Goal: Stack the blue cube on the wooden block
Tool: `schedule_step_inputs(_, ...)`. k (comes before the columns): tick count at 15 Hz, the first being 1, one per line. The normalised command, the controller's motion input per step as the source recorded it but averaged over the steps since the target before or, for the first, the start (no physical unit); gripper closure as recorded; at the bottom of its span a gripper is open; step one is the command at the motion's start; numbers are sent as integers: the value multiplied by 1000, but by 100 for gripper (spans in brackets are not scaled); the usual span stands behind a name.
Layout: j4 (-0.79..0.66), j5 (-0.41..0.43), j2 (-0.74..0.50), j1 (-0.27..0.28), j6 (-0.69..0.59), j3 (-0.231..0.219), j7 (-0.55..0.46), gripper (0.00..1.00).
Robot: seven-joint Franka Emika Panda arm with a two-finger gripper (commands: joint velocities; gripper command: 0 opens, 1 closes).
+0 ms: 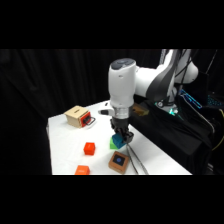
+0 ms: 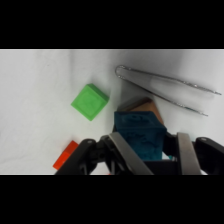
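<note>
My gripper (image 1: 121, 136) is shut on the blue cube (image 1: 119, 142), which hangs a little above the table. In the wrist view the teal cube (image 2: 139, 134) sits between the two fingers (image 2: 186, 152) of the gripper (image 2: 154, 150). It hides most of the wooden block (image 2: 151, 107), of which only a tan corner shows past its far edge. In the side view the wooden block (image 1: 119, 162), with its dark square mark, lies on the table just in front of and below the gripper.
A green cube (image 1: 113, 144) (image 2: 90, 102) lies close beside the held cube. Metal tongs (image 1: 135, 161) (image 2: 172, 90) lie next to the wooden block. Two orange-red cubes (image 1: 89, 148) (image 1: 82, 170) sit to the left, one seen as (image 2: 65, 155). A pale wooden box (image 1: 77, 116) stands at the back left.
</note>
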Motion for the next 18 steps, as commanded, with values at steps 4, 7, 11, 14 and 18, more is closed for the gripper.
schedule_step_inputs(4,56,30,147,65,224,10,105,72)
schedule_step_inputs(7,88,54,137,58,195,-6,74,72)
schedule_step_inputs(11,110,83,123,60,161,-19,57,72)
schedule_step_inputs(14,117,91,123,77,178,-33,58,72)
schedule_step_inputs(18,123,74,135,100,176,-64,66,72)
